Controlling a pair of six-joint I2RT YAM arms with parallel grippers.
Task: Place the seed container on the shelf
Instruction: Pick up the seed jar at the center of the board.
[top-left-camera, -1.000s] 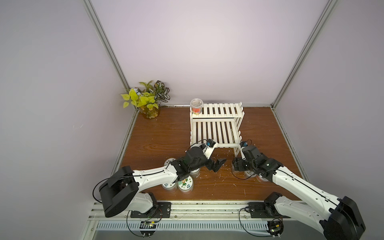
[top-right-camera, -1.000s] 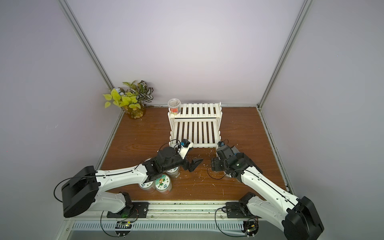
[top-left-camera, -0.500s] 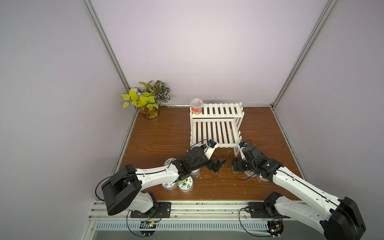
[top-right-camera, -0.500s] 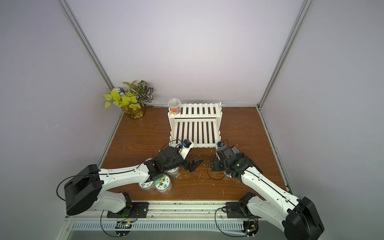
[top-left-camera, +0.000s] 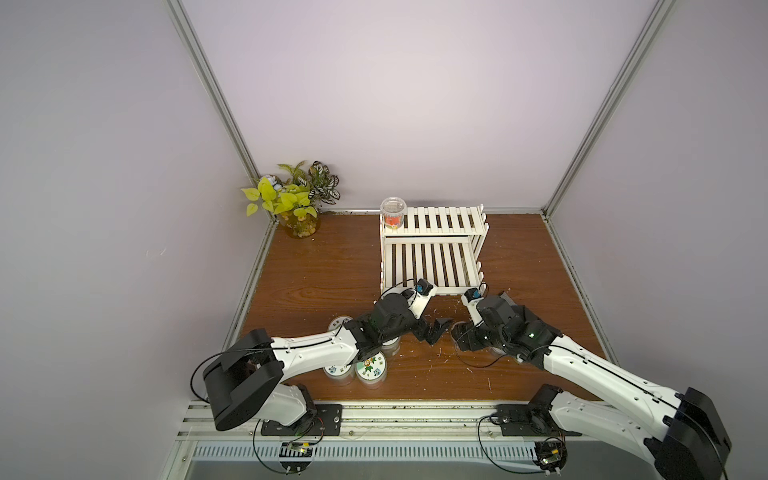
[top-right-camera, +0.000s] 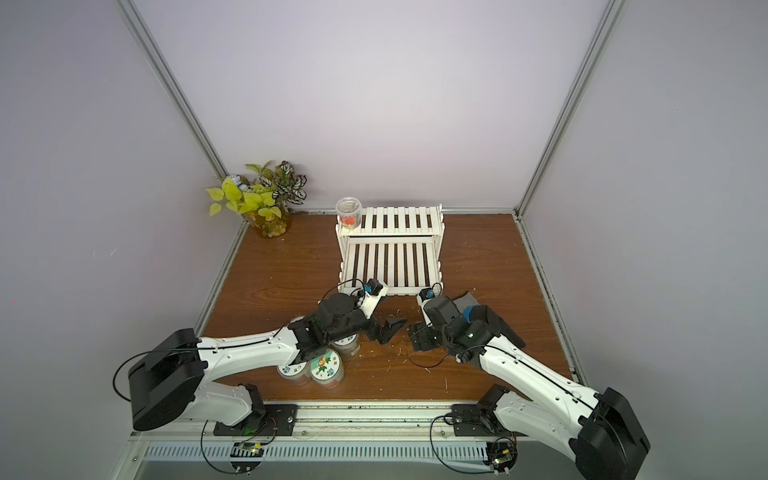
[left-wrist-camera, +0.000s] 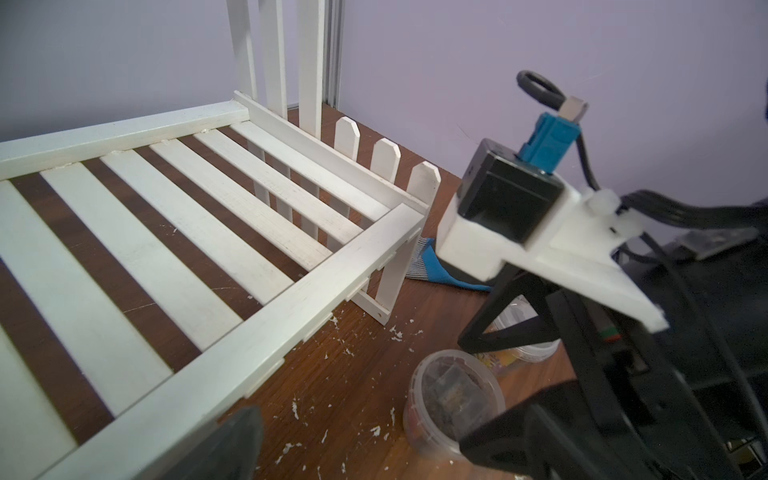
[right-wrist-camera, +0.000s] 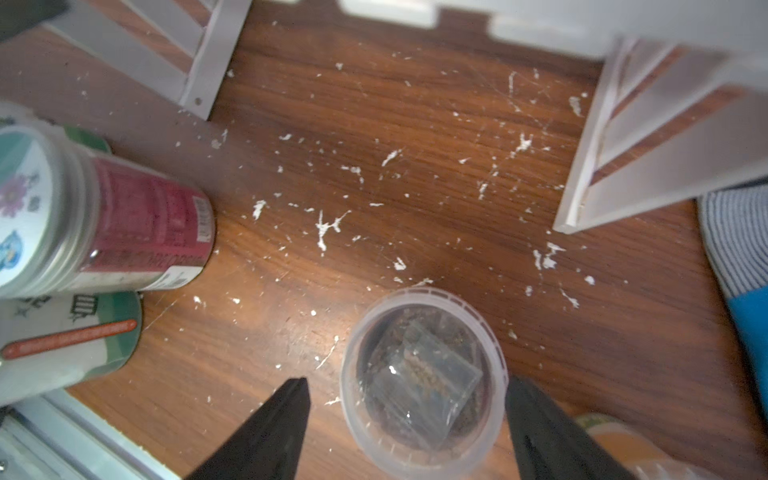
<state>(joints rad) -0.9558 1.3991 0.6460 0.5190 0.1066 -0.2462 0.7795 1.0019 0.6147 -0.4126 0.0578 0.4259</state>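
So the seed container (right-wrist-camera: 424, 382), a small clear tub with a lid, brown stuff and a little baggie inside, is standing upright on the wooden table (top-left-camera: 324, 266). It's just in front of the shelf (top-left-camera: 432, 249), near the front corner on the right arm's side, so it's not on the shelf yet.

The right tool (right-wrist-camera: 407, 384) is down around it with its jaws apart and one black finger (right-wrist-camera: 270, 428) on each side. There's a clear gap on one side. The other finger sits right at the rim, and whether it actually touches is hard to tell. Nothing is clamped.

The left tool (top-left-camera: 437, 330) hangs just beside the right one, low over the table, jaws wide apart and holding nothing.

Other stuff around:
- A second clear tub (top-left-camera: 392, 214) with red bits sits on the shelf's upper tier, at the end nearest the potted plant (top-left-camera: 295, 199) in the back corner.
- A bunch of lidded jars (top-left-camera: 370, 368) stands under the left arm.
- White flakes (right-wrist-camera: 328, 228) are scattered all over the wood in front of the shelf.
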